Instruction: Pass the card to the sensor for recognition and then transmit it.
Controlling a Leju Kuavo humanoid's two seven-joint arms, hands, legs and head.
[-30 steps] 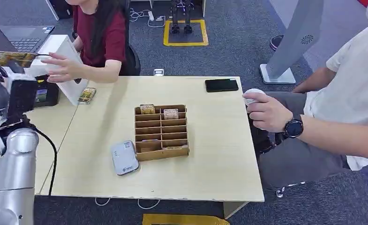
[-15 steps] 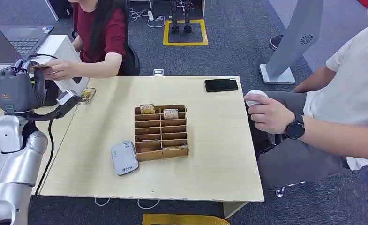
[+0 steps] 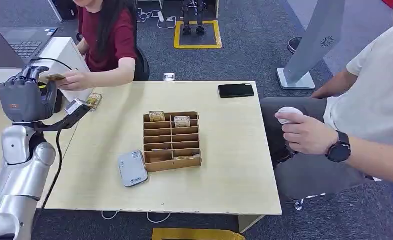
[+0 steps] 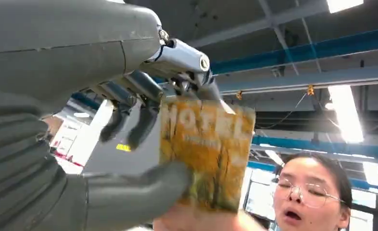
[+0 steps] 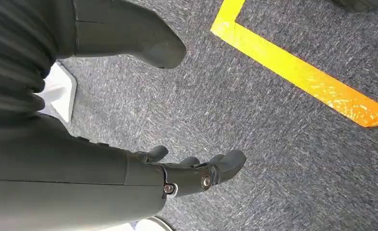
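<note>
My left hand (image 3: 26,97) is raised over the table's left end and pinches a yellow hotel card (image 3: 54,77) between thumb and fingers. In the left wrist view the card (image 4: 207,149) stands upright in my left hand (image 4: 129,144). The hand (image 3: 77,80) of a person in a red top reaches the card's far edge, and the same hand (image 4: 201,222) meets the card's edge in the wrist view. The white card sensor (image 3: 132,168) lies on the table beside the wooden card rack (image 3: 172,141). My right hand (image 5: 196,169) hangs over grey carpet, fingers apart, holding nothing.
A black phone (image 3: 236,90) lies at the table's far edge. A white box (image 3: 64,50) and a small stack of cards (image 3: 93,100) sit at the far left. A seated person at the right holds a white object (image 3: 288,114) beside the table edge.
My left hand has swung right and slightly lower with the card, toward the person in red, whose hand now meets the card. The right-side person's hand moved right and down.
</note>
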